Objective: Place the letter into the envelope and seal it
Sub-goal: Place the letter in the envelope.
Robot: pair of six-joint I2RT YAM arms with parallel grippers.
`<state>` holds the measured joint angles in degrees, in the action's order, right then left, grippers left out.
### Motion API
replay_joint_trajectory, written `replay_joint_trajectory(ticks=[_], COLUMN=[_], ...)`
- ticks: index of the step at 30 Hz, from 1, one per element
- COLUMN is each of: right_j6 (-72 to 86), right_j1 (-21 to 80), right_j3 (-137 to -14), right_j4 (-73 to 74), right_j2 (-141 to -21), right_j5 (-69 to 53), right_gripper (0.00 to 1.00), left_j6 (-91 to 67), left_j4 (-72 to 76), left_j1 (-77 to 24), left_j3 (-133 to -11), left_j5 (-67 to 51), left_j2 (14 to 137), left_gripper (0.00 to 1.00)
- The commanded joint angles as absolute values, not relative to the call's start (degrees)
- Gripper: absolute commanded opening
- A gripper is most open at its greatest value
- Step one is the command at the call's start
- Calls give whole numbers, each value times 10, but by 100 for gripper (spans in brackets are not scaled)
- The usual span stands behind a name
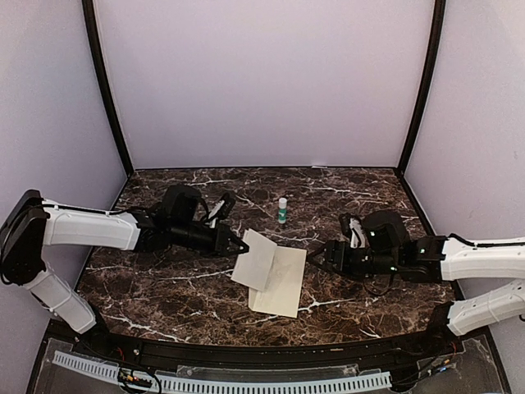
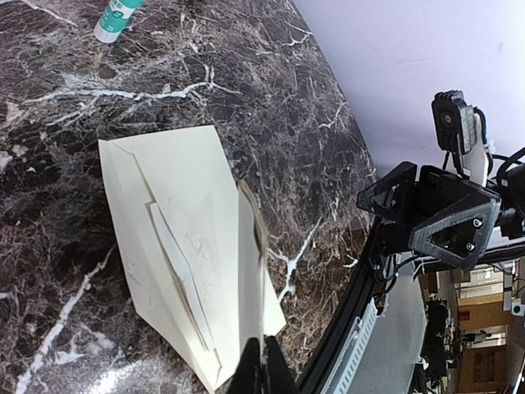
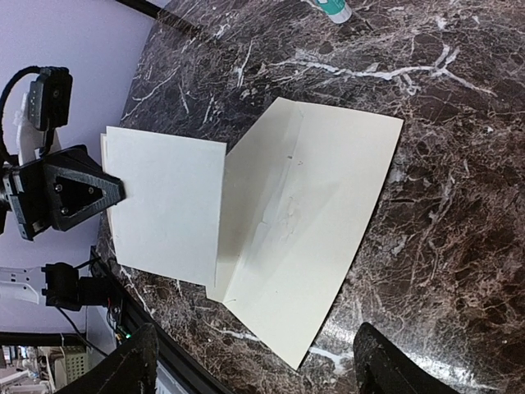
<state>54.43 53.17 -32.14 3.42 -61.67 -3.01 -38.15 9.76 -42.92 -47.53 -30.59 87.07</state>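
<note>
The cream envelope (image 1: 283, 283) lies flat on the marble table; it also shows in the left wrist view (image 2: 164, 222) and the right wrist view (image 3: 320, 213). My left gripper (image 1: 240, 245) (image 2: 262, 365) is shut on one edge of the white letter (image 1: 256, 258) (image 3: 164, 205) and holds it tilted up. The letter's lower edge meets the envelope's left part; I cannot tell whether it sits inside the pocket. In the left wrist view the letter (image 2: 250, 271) shows edge-on. My right gripper (image 1: 316, 256) (image 3: 254, 373) is open and empty, just off the envelope's right edge.
A small white and green glue stick (image 1: 282, 210) (image 2: 119, 18) (image 3: 332, 8) stands behind the envelope. The table's front edge with a black rail and a white cable duct (image 1: 246, 382) lies just beyond the envelope's near corner. Pale lavender walls enclose the table.
</note>
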Motion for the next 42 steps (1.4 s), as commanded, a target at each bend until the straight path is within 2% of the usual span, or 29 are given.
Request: replay_joint_trajectory(ticks=[1, 22, 42], right_j6=[565, 586, 617], right_j1=[530, 530, 535], right_j3=[-308, -327, -364], right_j4=[-25, -129, -149], right_j2=[-648, -822, -926], right_j5=[-2, -31, -43], right_gripper=[78, 70, 56], left_j6=[-351, -320, -308], left_j4=[86, 66, 75], left_j1=[-417, -403, -403], left_j3=[-469, -452, -431], left_j5=[-286, -260, -243], left_j2=[878, 918, 934], left_gripper=[0, 0, 0])
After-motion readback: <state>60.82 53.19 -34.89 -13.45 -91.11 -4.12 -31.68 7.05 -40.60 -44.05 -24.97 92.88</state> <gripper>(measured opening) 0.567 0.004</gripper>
